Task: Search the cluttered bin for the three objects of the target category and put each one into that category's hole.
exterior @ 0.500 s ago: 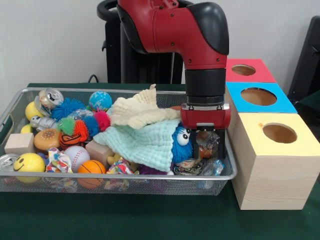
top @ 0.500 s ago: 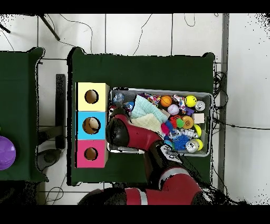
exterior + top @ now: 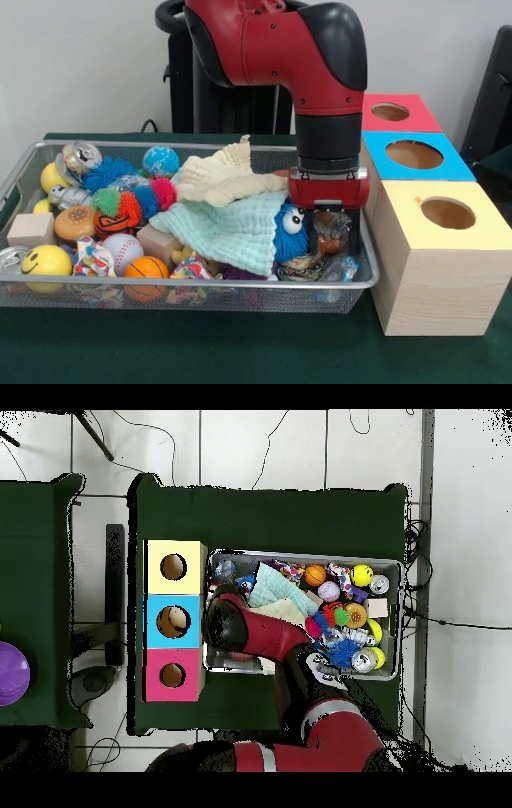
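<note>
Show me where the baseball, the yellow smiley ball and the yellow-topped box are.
baseball (image 3: 122, 247), front view, on its white stitched face.
yellow smiley ball (image 3: 46, 261), front view, on its smiling front.
yellow-topped box (image 3: 472, 232), front view, on its yellow top beside the hole.

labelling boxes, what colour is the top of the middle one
Blue top on the middle wooden box, clearest in the front view.

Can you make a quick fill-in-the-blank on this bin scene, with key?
1. The box nearest the front camera has a ___ top.
2. The middle box has a ___ top.
3. The gripper is down at the end of the bin next to the ___.
4. The mint cloth partly covers a fuzzy ___ toy with googly eyes.

Missing words: yellow; blue; boxes; blue
</note>
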